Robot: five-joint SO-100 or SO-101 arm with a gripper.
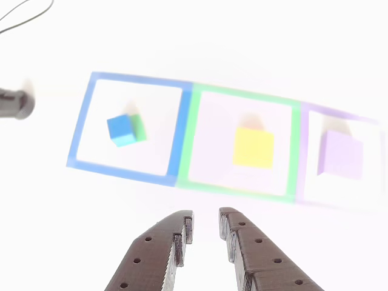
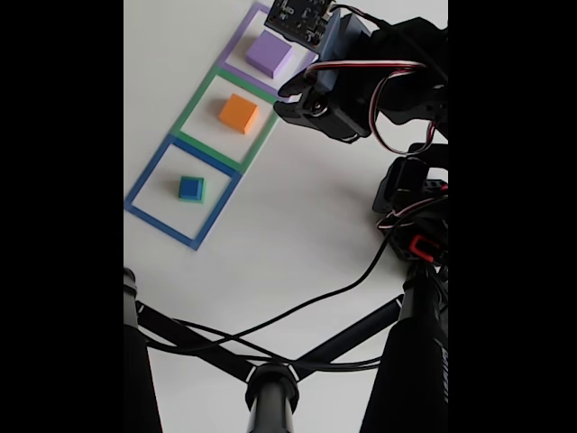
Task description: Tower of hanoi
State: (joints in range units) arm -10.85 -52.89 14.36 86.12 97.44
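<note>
A small blue cube point(image 1: 121, 130) point(image 2: 189, 187) sits on top of a green cube point(image 1: 139, 126) point(image 2: 199, 189) inside the blue square outline. An orange cube point(image 2: 238, 113), which looks yellow in the other view point(image 1: 253, 147), lies in the green outline. A purple cube point(image 1: 340, 155) point(image 2: 269, 53) lies in the purple outline. My gripper point(image 1: 206, 219) point(image 2: 281, 99) hangs above the white table on the near side of the row, roughly level with the green outline. It is open by a narrow gap and holds nothing.
Three flat outlines, blue point(image 2: 144, 188), green point(image 2: 200, 101) and purple point(image 2: 236, 41), lie in a row on the white table. Black stand legs point(image 2: 194, 343) and cables point(image 2: 315, 302) cross the lower part of the fixed view. A dark object point(image 1: 15, 103) lies at the left edge.
</note>
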